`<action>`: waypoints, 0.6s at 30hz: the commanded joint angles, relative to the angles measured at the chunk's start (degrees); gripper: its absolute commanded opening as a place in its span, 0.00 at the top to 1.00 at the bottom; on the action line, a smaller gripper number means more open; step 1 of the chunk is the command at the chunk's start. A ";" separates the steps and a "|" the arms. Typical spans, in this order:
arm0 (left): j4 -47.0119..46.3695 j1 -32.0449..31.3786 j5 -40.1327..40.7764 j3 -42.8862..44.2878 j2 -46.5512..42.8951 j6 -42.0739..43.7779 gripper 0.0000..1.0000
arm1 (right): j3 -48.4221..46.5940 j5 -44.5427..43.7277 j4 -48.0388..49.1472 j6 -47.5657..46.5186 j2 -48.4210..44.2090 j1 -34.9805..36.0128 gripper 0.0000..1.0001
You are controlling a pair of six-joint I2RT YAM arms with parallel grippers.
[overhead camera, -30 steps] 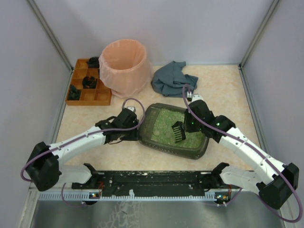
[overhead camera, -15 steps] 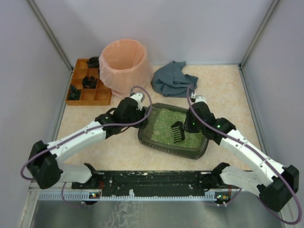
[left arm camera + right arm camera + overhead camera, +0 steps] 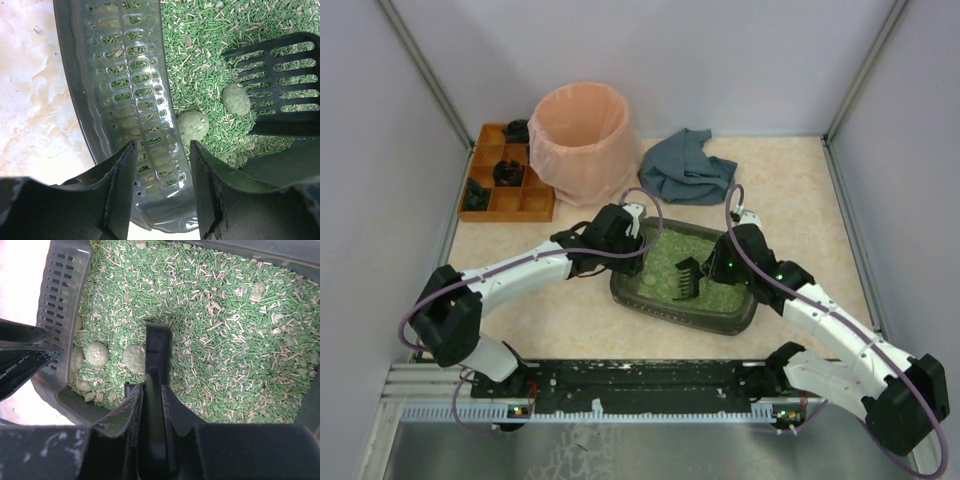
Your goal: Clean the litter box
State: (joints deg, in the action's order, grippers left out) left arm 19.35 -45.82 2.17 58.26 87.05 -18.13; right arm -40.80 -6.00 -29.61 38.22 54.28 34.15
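Note:
The litter box (image 3: 685, 310), a dark olive-grey tray of green litter, lies mid-table. My left gripper (image 3: 638, 238) hovers at its left end. In the left wrist view its jaws (image 3: 162, 150) stand apart, and the perforated rim (image 3: 120, 75) shows between them. My right gripper (image 3: 717, 264) is shut on the handle of a black slotted scoop (image 3: 688, 278). The scoop's blade (image 3: 280, 85) rests in the litter. Two round grey-green clumps (image 3: 236, 98) (image 3: 193, 127) lie by the blade. The right wrist view shows the scoop (image 3: 157, 355) edge-on, with clumps (image 3: 96, 353) near the rim (image 3: 60, 290).
A round pink-lined bin (image 3: 582, 135) stands at the back left. An orange compartmented tray (image 3: 505, 190) holding dark items sits to its left. A crumpled blue-grey cloth (image 3: 685, 165) lies behind the litter box. Walls close in both sides.
My left arm has swung right, from beside the box to over its left rim. The scoop has slid a little left through the litter.

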 commanded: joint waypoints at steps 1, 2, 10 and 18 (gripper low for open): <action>2.48 0.55 -0.07 0.42 1.39 -0.18 0.48 | 6.88 7.15 5.01 3.97 3.60 0.04 1.00; 2.52 0.56 -0.36 0.33 1.57 -0.22 0.48 | 8.68 8.99 8.12 5.49 4.15 0.04 1.00; 2.57 0.56 -1.09 0.22 2.12 -0.18 0.49 | 16.37 14.87 22.60 12.84 4.60 0.04 1.00; 2.01 1.62 -0.69 4.08 -1.13 1.97 0.43 | 13.47 7.02 14.58 12.62 -4.25 -0.03 1.00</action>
State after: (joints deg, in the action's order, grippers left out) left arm 20.21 -45.34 1.41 59.24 87.44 -17.98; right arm -26.68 3.53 -6.83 51.51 54.00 33.36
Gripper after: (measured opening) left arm 0.537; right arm 0.163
